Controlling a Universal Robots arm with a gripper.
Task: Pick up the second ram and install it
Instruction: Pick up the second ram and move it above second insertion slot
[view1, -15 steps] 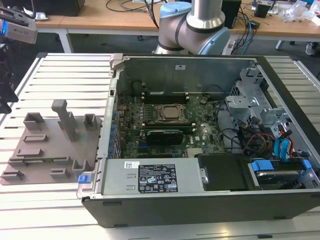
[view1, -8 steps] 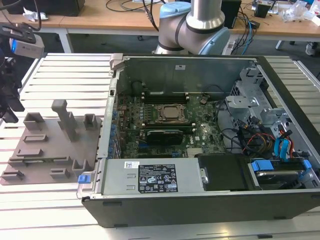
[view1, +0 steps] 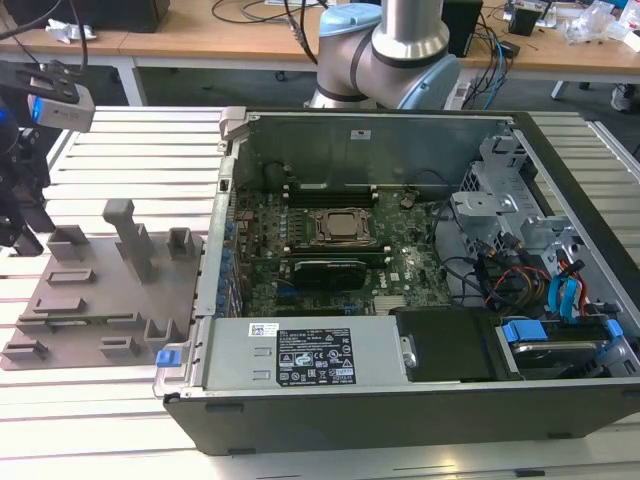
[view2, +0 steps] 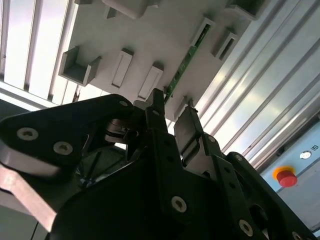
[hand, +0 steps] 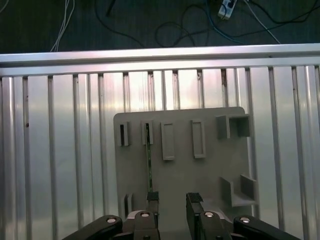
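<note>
nearest to the lens my gripper (hand: 173, 199) hung with its fingers apart, holding nothing. beyond it the ram (hand: 148, 160) stood on its edge in a slot of the grey holder (hand: 200, 175), in line with one finger (hand: 152, 198). i could not tell if they touched.
</note>
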